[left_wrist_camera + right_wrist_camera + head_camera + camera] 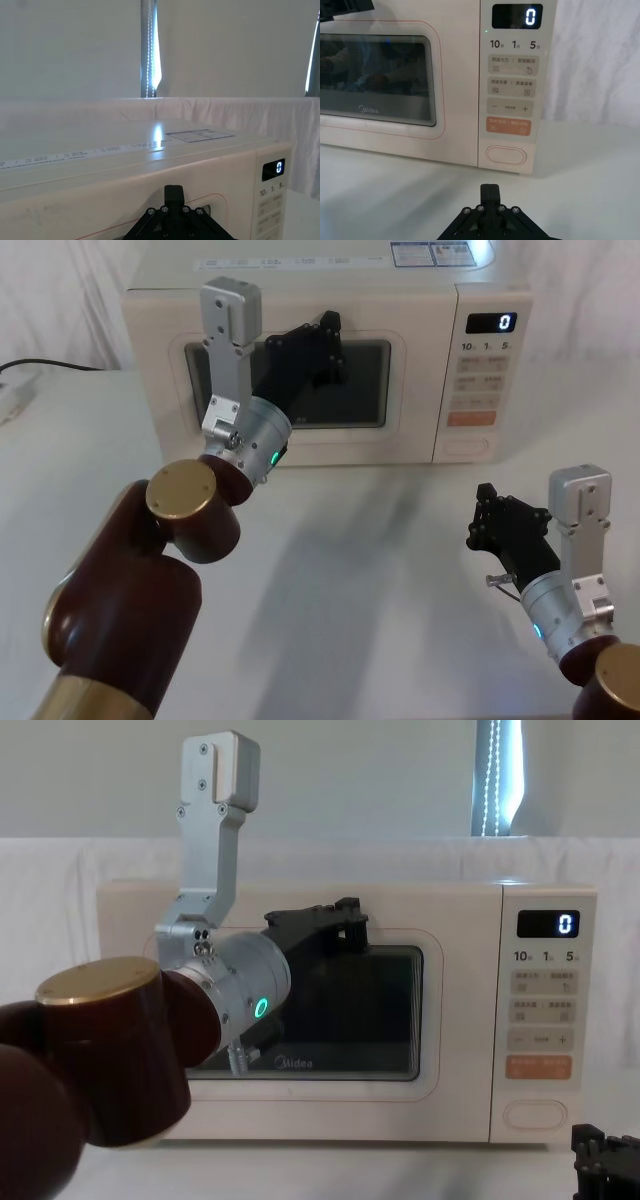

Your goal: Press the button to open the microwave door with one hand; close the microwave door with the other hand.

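Observation:
The cream microwave door (300,447) with its dark window lies flush with the control panel. My left gripper (328,324) is shut and held up against the door's upper edge above the window (348,915), and its fingertips (174,192) point at the door (100,210). I cannot tell if it touches. The cream pill-shaped button (506,155) sits at the panel's bottom (468,447). Low over the table, my right gripper (484,496) is shut and hangs well short of the button, its tip (490,189) pointing toward it.
The microwave stands at the back of a white table (380,570), with a white curtain behind. The display (524,17) reads 0, and an orange key (509,126) sits just above the button. A cable and power strip (12,390) lie at the far left.

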